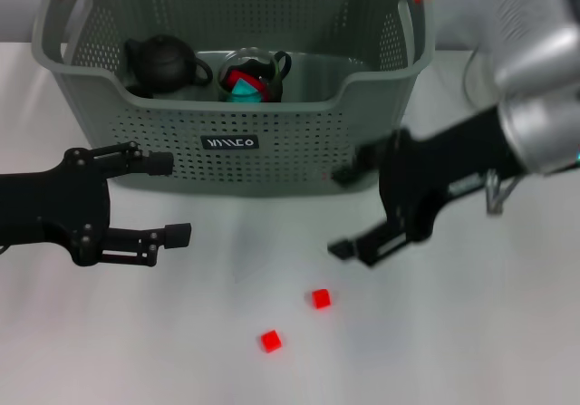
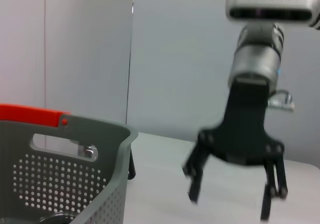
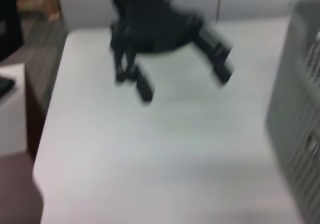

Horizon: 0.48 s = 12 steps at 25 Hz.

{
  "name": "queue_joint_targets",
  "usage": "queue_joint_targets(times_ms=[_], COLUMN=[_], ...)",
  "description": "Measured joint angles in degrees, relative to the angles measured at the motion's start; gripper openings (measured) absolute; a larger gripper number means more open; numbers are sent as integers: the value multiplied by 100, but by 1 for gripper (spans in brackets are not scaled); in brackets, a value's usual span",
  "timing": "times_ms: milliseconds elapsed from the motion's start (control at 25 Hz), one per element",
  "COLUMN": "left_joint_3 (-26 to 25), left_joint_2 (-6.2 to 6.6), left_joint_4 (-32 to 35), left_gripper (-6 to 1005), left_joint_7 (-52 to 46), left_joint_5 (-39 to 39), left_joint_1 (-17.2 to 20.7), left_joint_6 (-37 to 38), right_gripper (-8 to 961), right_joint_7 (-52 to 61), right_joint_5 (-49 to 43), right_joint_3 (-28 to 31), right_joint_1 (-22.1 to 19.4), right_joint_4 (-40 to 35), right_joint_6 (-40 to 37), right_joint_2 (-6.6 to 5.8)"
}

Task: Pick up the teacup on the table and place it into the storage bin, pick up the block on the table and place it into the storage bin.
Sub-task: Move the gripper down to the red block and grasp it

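The storage bin (image 2: 75, 184) fills the lower corner nearest the camera, its grey-green wall perforated, with a handle slot cut below the rim; an orange-red handle clip (image 2: 32, 114) sits along its top edge; beyond it lies the pale bench (image 2: 160, 184); over the bench hangs the right gripper (image 2: 230, 204), black, on a silver wrist, its jaws spread wide and holding nothing; a plain grey wall stands behind.
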Motion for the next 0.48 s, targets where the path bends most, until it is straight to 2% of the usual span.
queue_joint_targets(times_ms=[240,480], left_joint_3=[0,1], left_joint_2=[-9,-2], left_joint_4=[-25,-37], left_gripper=[917,917], left_joint_7=[1,65], left_joint_5=[-2,30], left_joint_1=[-24,-31], left_joint_6=[-1,0], right_gripper=[925,926], right_joint_7=[554,818], right_joint_5=[-443,-452], right_joint_3=[-1027,-1694], right_joint_1=[277,687], right_joint_4=[578,1504], right_joint_6=[612,1318], right_joint_2=[12,23])
